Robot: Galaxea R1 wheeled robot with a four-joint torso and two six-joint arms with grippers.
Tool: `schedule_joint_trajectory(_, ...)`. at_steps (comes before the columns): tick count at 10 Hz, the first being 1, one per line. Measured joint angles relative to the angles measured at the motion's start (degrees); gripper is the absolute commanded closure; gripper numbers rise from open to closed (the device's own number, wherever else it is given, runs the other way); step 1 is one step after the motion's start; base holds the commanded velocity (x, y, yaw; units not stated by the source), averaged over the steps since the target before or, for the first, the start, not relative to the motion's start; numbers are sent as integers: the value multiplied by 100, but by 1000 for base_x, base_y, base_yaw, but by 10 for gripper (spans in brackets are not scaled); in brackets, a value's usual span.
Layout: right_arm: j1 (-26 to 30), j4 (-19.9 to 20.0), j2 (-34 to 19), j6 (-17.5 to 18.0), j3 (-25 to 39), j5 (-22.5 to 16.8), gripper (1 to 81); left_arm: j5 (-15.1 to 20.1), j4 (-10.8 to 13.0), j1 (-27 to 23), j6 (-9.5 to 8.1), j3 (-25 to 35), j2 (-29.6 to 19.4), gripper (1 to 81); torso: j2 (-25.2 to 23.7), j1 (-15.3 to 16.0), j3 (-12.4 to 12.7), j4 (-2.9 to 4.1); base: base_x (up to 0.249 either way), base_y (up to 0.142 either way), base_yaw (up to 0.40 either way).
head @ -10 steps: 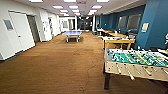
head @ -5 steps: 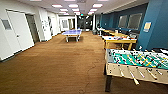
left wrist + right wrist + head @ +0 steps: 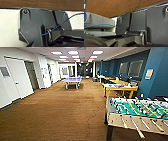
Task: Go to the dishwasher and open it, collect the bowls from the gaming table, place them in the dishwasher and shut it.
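Brown carpet [image 3: 57, 114] runs ahead of you down a long room, so by my reading you are in a driving step, with the bowls not yet collected. On the left stand white doors [image 3: 17, 82]; further in, a blue ping-pong table [image 3: 71, 80]. Right of it is the yellow-edged gaming table [image 3: 120, 87], with small coloured shapes on top that may be the bowls, too blurred to be sure. Nearest right is the foosball table [image 3: 137, 112]. Steer toward the yellow-edged one. No writing is legible; the wall plaque [image 3: 149, 73] is unreadable. I cannot tell either gripper's state.
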Motion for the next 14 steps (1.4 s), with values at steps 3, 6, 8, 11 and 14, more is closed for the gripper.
schedule_joint_trajectory(3, 50, -2, 34, -2, -15, 2, 10, -11, 0, -33, -1, -6, 9, 10, 2, 7, 0, 0, 193, 120, 0)
schedule_joint_trajectory(6, 33, -2, 37, 0, -13, 18, 10, -2, 0, -20, -1, -13, -20, 10, 2, 7, 0, 0, 189, 21, 0)
schedule_joint_trajectory(8, 50, -17, 12, -2, -13, 16, 10, -20, -2, -28, -6, -24, -2, 10, 5, 9, -2, 0, 182, 0, 0)
schedule_joint_trajectory(11, -105, -46, 89, -6, -37, -69, 10, 38, -4, 88, -4, -20, -39, 10, -5, -9, 2, 0, 181, 0, 0)
schedule_joint_trajectory(14, 61, -37, -60, -5, -52, -4, 10, -26, -15, -78, -1, 11, 56, 10, 2, -4, 0, 0, 181, 0, 0)
